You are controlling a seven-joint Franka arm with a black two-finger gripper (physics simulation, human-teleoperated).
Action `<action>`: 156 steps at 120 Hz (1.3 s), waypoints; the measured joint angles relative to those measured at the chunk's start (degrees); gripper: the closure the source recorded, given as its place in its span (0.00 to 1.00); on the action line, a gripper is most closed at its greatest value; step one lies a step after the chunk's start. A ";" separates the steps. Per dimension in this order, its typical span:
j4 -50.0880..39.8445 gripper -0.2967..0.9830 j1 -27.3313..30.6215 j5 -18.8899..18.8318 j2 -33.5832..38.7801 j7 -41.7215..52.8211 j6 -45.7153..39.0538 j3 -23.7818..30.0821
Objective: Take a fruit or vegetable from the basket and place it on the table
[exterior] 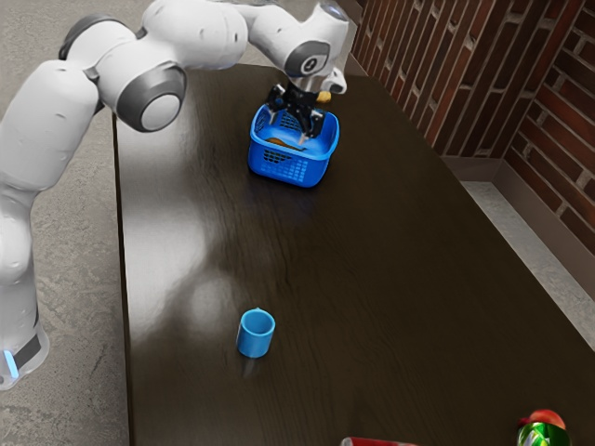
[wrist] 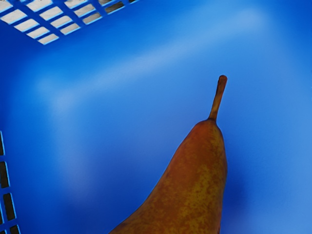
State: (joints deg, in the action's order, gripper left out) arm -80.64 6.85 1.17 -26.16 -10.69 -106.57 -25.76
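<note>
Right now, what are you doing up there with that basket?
I'm reaching down to the blue basket with my gripper, and its fingers are apart, so I'm not holding anything. A brown pear lies in the basket, and it's probably the one I'm going for. I'm meant to put a fruit or vegetable on the table, but the pear isn't out yet. A blue cup stands on the table.

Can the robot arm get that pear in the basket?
Probably yes: my open gripper is at the mouth of the blue basket, and I see nothing lying over the pear.
</note>
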 joint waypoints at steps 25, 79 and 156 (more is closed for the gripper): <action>-0.82 0.23 0.50 0.56 -0.77 3.65 -1.08 0.01; -1.27 0.23 0.53 0.99 -1.58 7.83 -3.17 1.18; -1.65 0.23 1.29 4.54 -2.54 10.51 -3.49 1.18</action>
State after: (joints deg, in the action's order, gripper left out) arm -82.29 8.13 5.71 -28.70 -0.19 -110.06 -24.58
